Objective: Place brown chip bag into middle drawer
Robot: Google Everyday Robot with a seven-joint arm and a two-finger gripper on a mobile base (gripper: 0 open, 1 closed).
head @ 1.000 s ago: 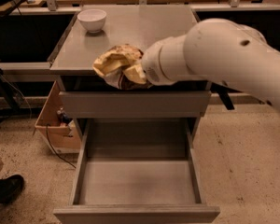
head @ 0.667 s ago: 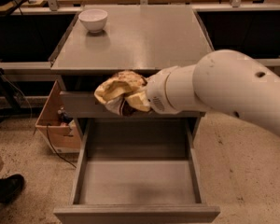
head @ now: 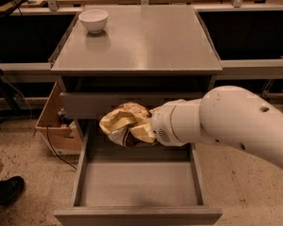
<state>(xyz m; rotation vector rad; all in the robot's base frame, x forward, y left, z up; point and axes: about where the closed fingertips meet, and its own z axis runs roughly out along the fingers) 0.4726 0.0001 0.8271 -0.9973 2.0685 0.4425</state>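
The gripper [head: 150, 127] hovers over the 12 o'clock end of the open middle drawer [head: 137, 185]. Its fingers are clamped on the brown chip bag [head: 125, 124], which hangs in the air just below the upper drawer front [head: 108, 102]. To finish well, the bag should probably move toward 6 o'clock and down, clear of the side walls, and be released near the floor. The white bowl [head: 93, 19] sits at 11 o'clock on the worktop [head: 141, 46].

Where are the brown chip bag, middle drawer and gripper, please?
brown chip bag [head: 119, 120]: camera view, tan crumpled face
middle drawer [head: 137, 187]: camera view, bare floor
gripper [head: 145, 128]: camera view, against bag's right edge, over drawer
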